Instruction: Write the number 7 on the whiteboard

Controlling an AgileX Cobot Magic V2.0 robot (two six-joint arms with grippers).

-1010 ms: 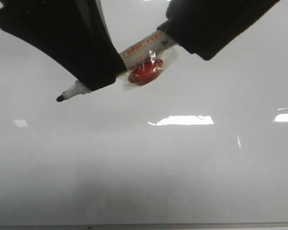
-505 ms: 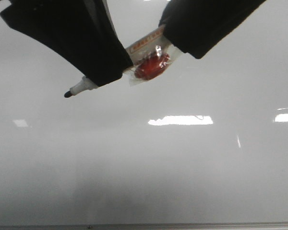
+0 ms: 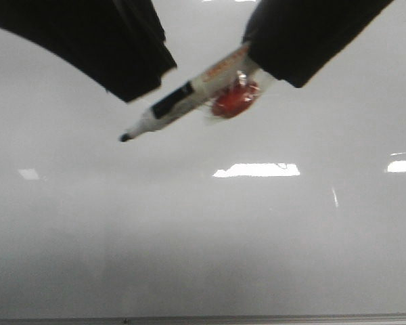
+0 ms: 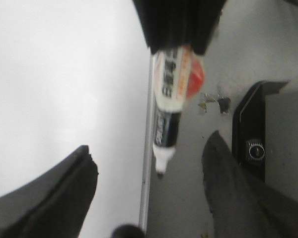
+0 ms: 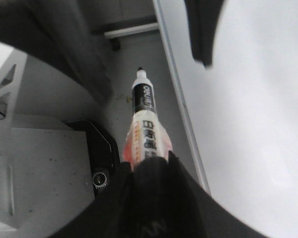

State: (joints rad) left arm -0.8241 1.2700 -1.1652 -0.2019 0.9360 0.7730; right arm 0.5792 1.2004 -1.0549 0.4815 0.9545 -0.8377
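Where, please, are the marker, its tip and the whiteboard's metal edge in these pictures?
marker (image 3: 189, 94): front view, on its barrel below the right end effector.
marker tip (image 3: 125, 137): front view, on the dark nib.
whiteboard edge (image 3: 257, 319): front view, on the thin grey strip.

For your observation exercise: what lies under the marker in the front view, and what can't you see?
Under the marker is only blank whiteboard with glare patches; no 7 is visible. The right tool covers the marker's rear end, and the dark arms hide parts of the board's upper area.
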